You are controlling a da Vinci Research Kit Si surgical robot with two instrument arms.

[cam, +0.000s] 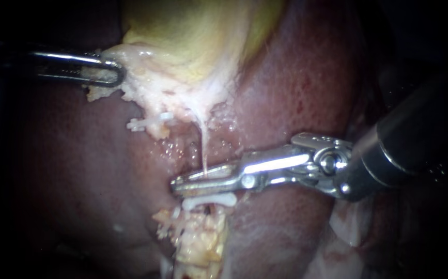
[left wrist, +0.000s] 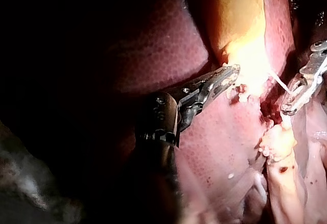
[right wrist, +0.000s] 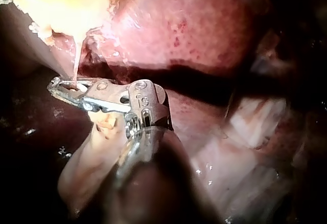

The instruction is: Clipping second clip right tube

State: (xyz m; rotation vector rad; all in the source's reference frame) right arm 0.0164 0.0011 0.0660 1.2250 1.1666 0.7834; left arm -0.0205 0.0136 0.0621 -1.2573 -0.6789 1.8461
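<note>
White clip (cam: 209, 200) sits on the tube (cam: 203, 147), right pincer (cam: 174, 186) is closed on this tube just beside it, so the second clipping seems unfinished; left pincer (cam: 118, 72) holds gallbladder (cam: 198, 36).

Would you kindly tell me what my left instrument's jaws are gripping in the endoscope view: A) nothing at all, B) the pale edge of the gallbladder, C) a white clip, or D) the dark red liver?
B: the jaws of the left instrument are shut on the pale fringe of the gallbladder, with tissue showing between them; the left wrist view shows the same grip.
</note>
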